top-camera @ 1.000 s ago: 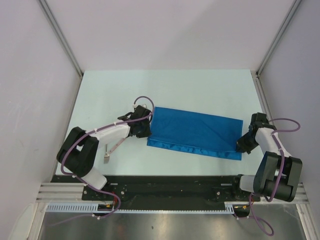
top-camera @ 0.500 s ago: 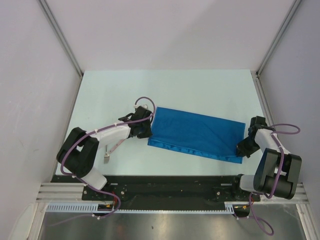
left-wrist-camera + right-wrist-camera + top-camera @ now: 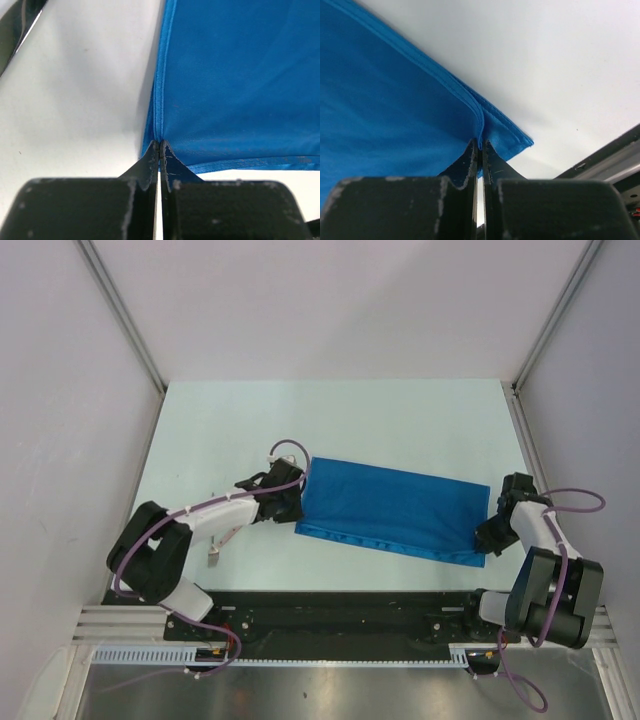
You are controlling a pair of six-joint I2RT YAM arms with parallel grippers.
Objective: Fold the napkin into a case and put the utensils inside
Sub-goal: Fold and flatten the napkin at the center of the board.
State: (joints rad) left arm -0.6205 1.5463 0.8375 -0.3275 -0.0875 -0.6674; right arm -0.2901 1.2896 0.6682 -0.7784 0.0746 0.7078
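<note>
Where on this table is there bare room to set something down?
Bare table from the napkin to the back wall, plus a narrow strip on its near side. Crowded left: left gripper, utensils. Right gripper pinches the right corner.

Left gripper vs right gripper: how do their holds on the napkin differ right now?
The left gripper pinches the napkin on its left hem; the right gripper pinches it at its right near corner. In the top view, the left gripper sits farther up the table than the right gripper, which is closer to the near edge. Shared: both are shut on the cloth's stitched edge.
</note>
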